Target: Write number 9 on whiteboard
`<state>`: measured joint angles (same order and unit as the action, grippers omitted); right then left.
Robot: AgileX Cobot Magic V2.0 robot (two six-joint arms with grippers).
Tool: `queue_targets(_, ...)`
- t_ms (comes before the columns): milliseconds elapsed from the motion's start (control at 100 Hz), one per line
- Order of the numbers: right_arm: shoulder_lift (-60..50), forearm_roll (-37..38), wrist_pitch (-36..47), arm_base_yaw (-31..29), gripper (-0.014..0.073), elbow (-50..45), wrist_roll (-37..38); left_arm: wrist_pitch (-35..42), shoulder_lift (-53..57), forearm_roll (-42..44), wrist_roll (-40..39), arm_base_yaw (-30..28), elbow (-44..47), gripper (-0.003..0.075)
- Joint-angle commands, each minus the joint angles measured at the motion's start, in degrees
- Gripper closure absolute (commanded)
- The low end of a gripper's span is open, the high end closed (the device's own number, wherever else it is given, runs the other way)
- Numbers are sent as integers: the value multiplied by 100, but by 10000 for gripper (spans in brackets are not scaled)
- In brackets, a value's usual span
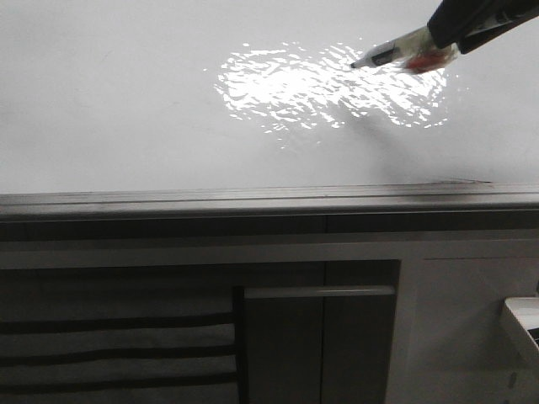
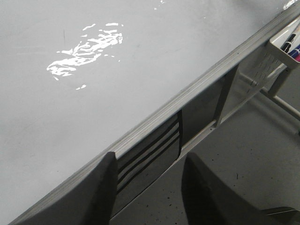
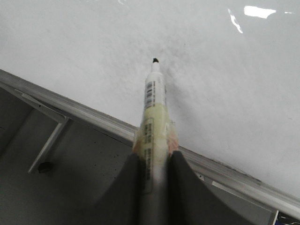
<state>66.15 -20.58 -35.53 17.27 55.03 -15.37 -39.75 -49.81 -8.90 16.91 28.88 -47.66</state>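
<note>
The whiteboard (image 1: pixel 126 101) is glossy white with a rippled glare patch (image 1: pixel 312 84) and a grey metal edge strip (image 1: pixel 253 200). No number 9 or other marker line shows on it. My right gripper (image 1: pixel 440 46) comes in at the far right, shut on a marker (image 1: pixel 396 55) with a pale taped barrel. Its black tip points left over the right part of the glare. In the right wrist view the gripper (image 3: pixel 153 157) clamps the marker (image 3: pixel 154 103), tip close to the board (image 3: pixel 211 70); contact cannot be told. My left gripper (image 2: pixel 150 157) is open and empty over the board's edge (image 2: pixel 178 101).
Dark cabinet fronts (image 1: pixel 320 337) with slats stand below the edge strip. A light tray (image 1: pixel 526 324) sits at the lower right. In the left wrist view a holder with pens (image 2: pixel 286 44) hangs by the board's edge, above grey speckled floor (image 2: pixel 253 140).
</note>
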Motion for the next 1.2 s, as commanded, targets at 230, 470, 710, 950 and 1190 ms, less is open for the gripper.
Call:
queue_targets(230, 959, 80, 246, 355, 645, 1037, -97, 424, 50, -106, -60, -21, -144, 428)
queue_targets(470, 1269, 653, -408, 516, 645, 1146, 131, 424, 50, -95, -60, -21, -144, 428)
queue_targets(710, 910, 668, -82, -1, 645, 1169, 244, 451, 50, -74, -60, -21, -144, 428)
queue_targets(950, 924, 655, -277, 95, 645, 1159, 244, 595, 50, -74, -60, -21, -144, 428)
queue_targets(1190, 1070, 593, -646, 394, 645, 678, 234, 645, 50, -74, -60, -21, -144, 428)
